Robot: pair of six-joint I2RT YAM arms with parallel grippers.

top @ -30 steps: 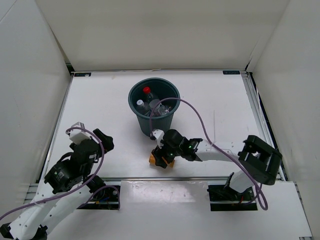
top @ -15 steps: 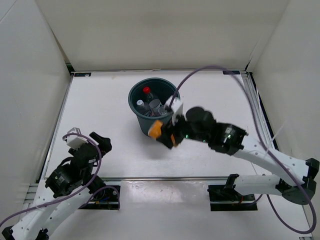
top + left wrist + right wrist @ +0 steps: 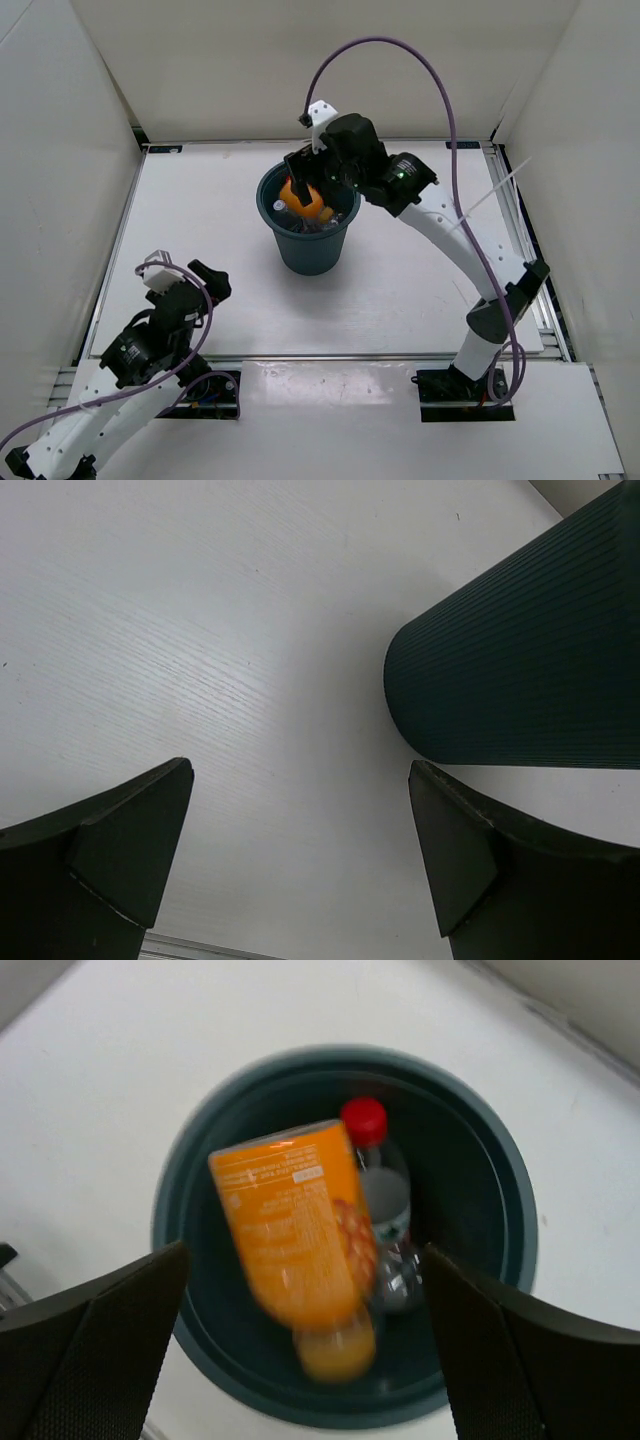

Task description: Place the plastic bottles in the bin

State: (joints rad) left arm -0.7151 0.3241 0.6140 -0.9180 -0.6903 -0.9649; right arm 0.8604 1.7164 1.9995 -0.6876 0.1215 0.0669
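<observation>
Directly above the bin (image 3: 310,252), the right gripper (image 3: 310,183) hangs with fingers spread, the orange bottle (image 3: 297,1228) falling into the bin below them. Near-left, the left gripper (image 3: 300,825) gapes, holding nothing.

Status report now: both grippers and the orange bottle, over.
Left gripper open, empty. Right gripper open above bin. Orange bottle released, falling into the opening. Nothing blocking.

It looks like a robotics lab test cell. A white worktop (image 3: 200,220) is boxed in by plain white panels (image 3: 320,70), with a metal rail (image 3: 350,357) along its near edge. A left arm (image 3: 90,425) and a right arm (image 3: 455,235) are bolted there, trailing purple cables (image 3: 375,40).
</observation>
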